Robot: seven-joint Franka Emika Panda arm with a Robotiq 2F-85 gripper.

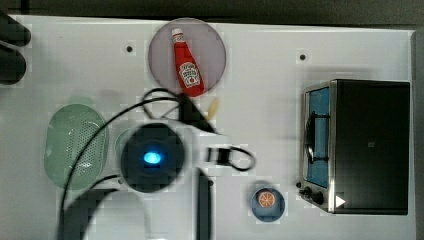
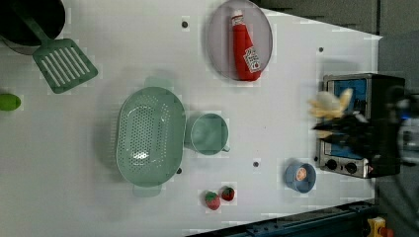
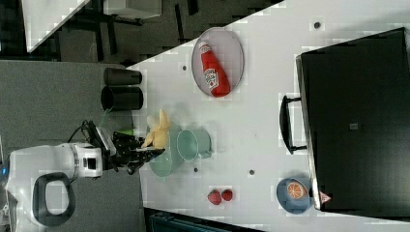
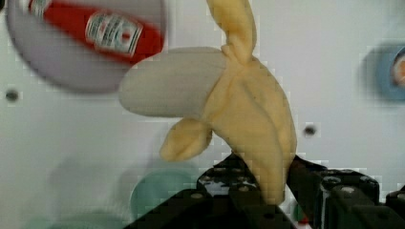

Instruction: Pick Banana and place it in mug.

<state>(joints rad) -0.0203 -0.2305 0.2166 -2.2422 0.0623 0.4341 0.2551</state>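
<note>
The half-peeled banana (image 4: 239, 109) fills the wrist view's centre, clamped in the hand (image 4: 267, 195); the mug (image 4: 160, 191) behind is blurred, partly hidden.

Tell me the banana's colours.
Yellow peel with pale cream flesh exposed on the banana, clearest in the wrist view.

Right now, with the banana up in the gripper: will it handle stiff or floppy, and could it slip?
The banana probably handles stiff: its pale core juts out unsupported without sagging. The peel flaps look loose and may snag the mug rim. The gripper pinches only its lower end, so it might pivot or slip.
</note>
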